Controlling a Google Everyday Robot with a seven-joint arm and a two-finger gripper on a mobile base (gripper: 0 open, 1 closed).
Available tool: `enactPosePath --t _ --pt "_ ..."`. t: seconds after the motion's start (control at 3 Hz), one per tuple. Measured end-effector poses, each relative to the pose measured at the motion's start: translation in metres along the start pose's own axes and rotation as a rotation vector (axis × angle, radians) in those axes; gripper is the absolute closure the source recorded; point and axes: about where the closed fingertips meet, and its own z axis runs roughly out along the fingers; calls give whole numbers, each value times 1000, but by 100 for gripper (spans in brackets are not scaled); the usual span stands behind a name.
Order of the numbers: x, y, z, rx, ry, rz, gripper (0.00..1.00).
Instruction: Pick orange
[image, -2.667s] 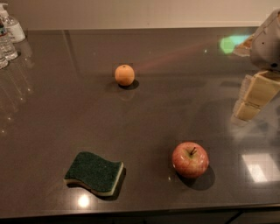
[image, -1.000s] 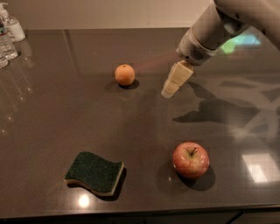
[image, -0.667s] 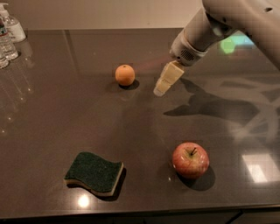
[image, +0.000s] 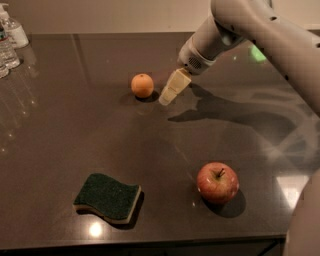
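Note:
The orange (image: 142, 85) is a small round pale-orange fruit lying on the dark table (image: 60, 140), left of centre toward the back. My gripper (image: 167, 97) reaches in from the upper right on a grey arm. Its cream-coloured tip points down and left, just right of the orange, with a small gap between them. It holds nothing that I can see.
A shiny red apple (image: 217, 182) with a stem sits at the front right. A green and yellow sponge (image: 107, 197) lies at the front left. Clear bottles (image: 10, 40) stand at the far left edge. The table's front edge runs along the bottom.
My arm has swung from the right side leftward across the table. The gripper now sits close to the right of the orange. The orange, apple and sponge have not moved.

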Motion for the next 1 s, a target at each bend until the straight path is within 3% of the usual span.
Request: enactPosePath --t 1.0 --pt "-41 -2 45 -62 -74 -18 0"
